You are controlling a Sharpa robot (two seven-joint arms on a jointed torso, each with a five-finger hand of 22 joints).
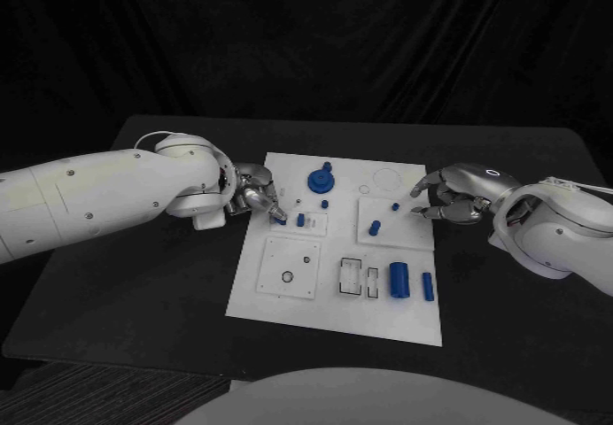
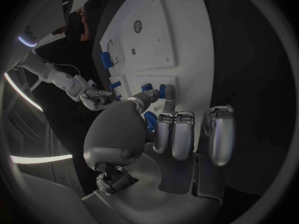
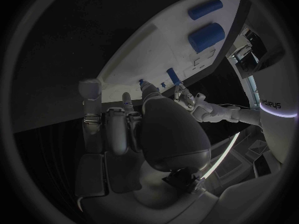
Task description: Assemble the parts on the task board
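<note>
A black bench [image 1: 141, 301] against a dark backdrop carries the white board [image 1: 335, 310], which lies with its long axis running away from the robot. On its near right part a blue cylinder [image 1: 399, 279] and a slimmer blue peg [image 1: 428, 287] lie flat, both pointing lengthwise along the board. Farther up, a round blue knob [image 1: 321, 181] stands upright, and a short blue piece [image 1: 375, 227] sits on a raised square plate. The left hand [image 1: 256, 195] hangs at the board's left edge, its fingers [image 2: 177, 134] held side by side, with small blue pegs [image 1: 300, 220] just beside their tips; whether it holds one cannot be told. The right hand [image 1: 447, 197] hovers at the right edge, fingers curled, grip unclear.
</note>
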